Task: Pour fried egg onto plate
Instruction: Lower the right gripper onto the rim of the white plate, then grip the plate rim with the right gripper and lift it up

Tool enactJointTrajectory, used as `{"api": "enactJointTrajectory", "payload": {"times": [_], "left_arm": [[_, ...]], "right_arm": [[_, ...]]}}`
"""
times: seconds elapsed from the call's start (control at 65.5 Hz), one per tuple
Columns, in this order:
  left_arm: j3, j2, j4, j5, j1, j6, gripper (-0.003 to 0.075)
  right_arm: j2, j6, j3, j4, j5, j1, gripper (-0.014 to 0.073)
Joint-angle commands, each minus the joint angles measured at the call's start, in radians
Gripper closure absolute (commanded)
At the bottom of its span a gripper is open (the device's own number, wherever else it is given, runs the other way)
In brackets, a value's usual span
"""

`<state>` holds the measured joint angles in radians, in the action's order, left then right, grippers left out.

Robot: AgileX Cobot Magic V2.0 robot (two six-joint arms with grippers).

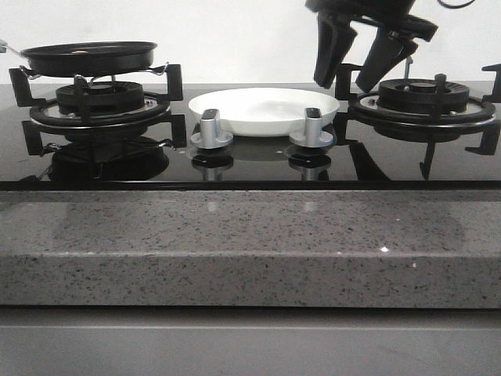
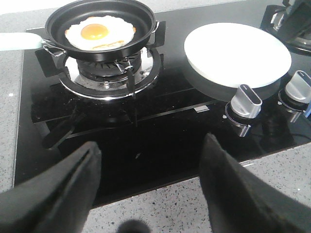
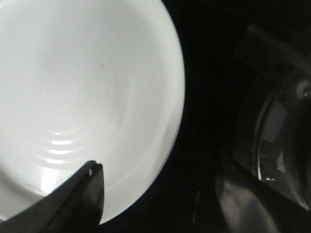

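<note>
The fried egg (image 2: 99, 31), off-white with an orange yolk, lies in the black frying pan (image 2: 99, 22) on the left burner; the pan also shows in the front view (image 1: 90, 56). The white plate (image 1: 266, 110) lies empty on the hob between the burners and also shows in the left wrist view (image 2: 238, 53) and the right wrist view (image 3: 82, 97). My left gripper (image 2: 150, 143) is open and empty over the hob's front edge, well short of the pan. My right gripper (image 1: 352, 74) is open and empty above the plate's right rim, one finger (image 3: 82, 199) over the plate.
Two silver knobs (image 1: 210, 129) (image 1: 311, 128) stand in front of the plate. The right burner with its black grate (image 1: 423, 98) is just right of the right gripper. The pan's pale handle (image 2: 14, 41) points away from the plate. A speckled grey counter (image 1: 250, 243) runs along the front.
</note>
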<state>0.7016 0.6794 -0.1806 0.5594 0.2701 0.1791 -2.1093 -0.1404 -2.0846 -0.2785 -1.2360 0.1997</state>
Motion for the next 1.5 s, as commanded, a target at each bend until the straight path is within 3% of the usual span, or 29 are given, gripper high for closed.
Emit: {"api": "enactJointTrajectory", "payload": {"times": [0.0, 0.214, 0.733, 1.1, 1.482], "left_arm": [[0.028, 0.005, -0.009, -0.067, 0.007, 0.004, 0.0282], [0.028, 0.005, -0.009, -0.067, 0.007, 0.004, 0.0282], [0.028, 0.005, -0.009, -0.067, 0.007, 0.004, 0.0282], [0.028, 0.005, -0.009, -0.066, 0.007, 0.004, 0.0282], [0.028, 0.005, -0.009, -0.066, 0.007, 0.004, 0.0282]], "right_arm": [[0.035, 0.010, -0.062, 0.000, -0.073, -0.001, 0.0091], [0.015, 0.011, -0.067, 0.000, -0.077, -0.001, 0.0235], [-0.016, 0.013, -0.067, -0.020, -0.085, -0.001, 0.0262], [-0.018, 0.013, -0.067, -0.033, -0.059, -0.001, 0.0518], [-0.018, 0.034, -0.072, -0.060, 0.028, -0.003, 0.0640]]}}
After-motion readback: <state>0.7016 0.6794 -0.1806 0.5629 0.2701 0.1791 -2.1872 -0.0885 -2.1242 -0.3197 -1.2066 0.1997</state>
